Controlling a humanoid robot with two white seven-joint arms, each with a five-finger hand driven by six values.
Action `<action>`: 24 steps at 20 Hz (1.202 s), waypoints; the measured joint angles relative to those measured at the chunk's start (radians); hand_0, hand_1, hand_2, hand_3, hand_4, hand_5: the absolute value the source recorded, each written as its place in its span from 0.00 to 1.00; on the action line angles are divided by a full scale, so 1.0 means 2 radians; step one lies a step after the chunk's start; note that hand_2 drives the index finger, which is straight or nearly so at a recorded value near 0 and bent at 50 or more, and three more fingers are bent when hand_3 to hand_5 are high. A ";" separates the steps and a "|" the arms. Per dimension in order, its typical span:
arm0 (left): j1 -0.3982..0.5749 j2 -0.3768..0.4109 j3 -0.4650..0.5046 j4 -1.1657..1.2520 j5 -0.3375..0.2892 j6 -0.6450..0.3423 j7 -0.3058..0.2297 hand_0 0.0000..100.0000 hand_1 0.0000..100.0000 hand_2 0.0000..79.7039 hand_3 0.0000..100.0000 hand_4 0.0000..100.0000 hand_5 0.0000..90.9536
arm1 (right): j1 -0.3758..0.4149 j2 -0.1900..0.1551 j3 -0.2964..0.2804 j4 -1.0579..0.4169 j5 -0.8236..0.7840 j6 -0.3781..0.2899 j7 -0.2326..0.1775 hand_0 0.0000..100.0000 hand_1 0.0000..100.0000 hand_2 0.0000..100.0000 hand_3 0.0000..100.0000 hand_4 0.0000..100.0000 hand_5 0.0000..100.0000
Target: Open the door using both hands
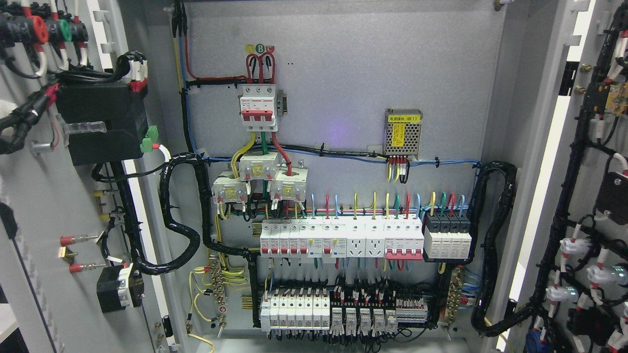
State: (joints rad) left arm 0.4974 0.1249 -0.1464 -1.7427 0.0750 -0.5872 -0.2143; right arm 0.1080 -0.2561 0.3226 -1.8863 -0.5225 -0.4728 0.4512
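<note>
I can't see either of my hands here, so I can't tell if they are open or curled, or if they hold anything. That also means I can't say how the doors sit next to them.

Both doors stand wide open. The left door (44, 206) fills the left side, with its inside turned to me. The right door (588, 196) fills the right side the same way. Both are grey metal. The left one has a black box (100, 122) fixed on it and fat black cables (181, 196) that loop over into the cabinet. The right one has black cables and little white parts running down it.

Between the doors is the grey back panel (343, 73) of the cabinet. A white and red switch (258, 108) sits near the top. A small metal box with a yellow label (403, 132) is to its right. Lower down is a long row of white breakers (343, 240) with coloured wires going in. Another row (328, 314) sits near the bottom.
</note>
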 measured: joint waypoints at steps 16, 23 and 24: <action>-0.038 -0.010 0.001 -0.060 0.003 -0.092 0.002 0.00 0.00 0.00 0.00 0.00 0.00 | 0.074 -0.020 -0.053 -0.069 0.000 -0.045 -0.015 0.38 0.00 0.00 0.00 0.00 0.00; -0.042 -0.012 -0.006 -0.084 0.003 -0.092 0.002 0.00 0.00 0.00 0.00 0.00 0.00 | 0.080 -0.016 -0.070 -0.083 0.000 -0.053 -0.035 0.38 0.00 0.00 0.00 0.00 0.00; -0.042 -0.014 -0.006 -0.087 0.003 -0.092 0.002 0.00 0.00 0.00 0.00 0.00 0.00 | 0.081 -0.016 -0.073 -0.085 -0.001 -0.054 -0.036 0.38 0.00 0.00 0.00 0.00 0.00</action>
State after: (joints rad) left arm 0.4138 0.0967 -0.1586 -1.9167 0.0816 -0.7717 -0.2106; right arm 0.2700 -0.2872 0.1762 -2.0557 -0.5236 -0.5805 0.3786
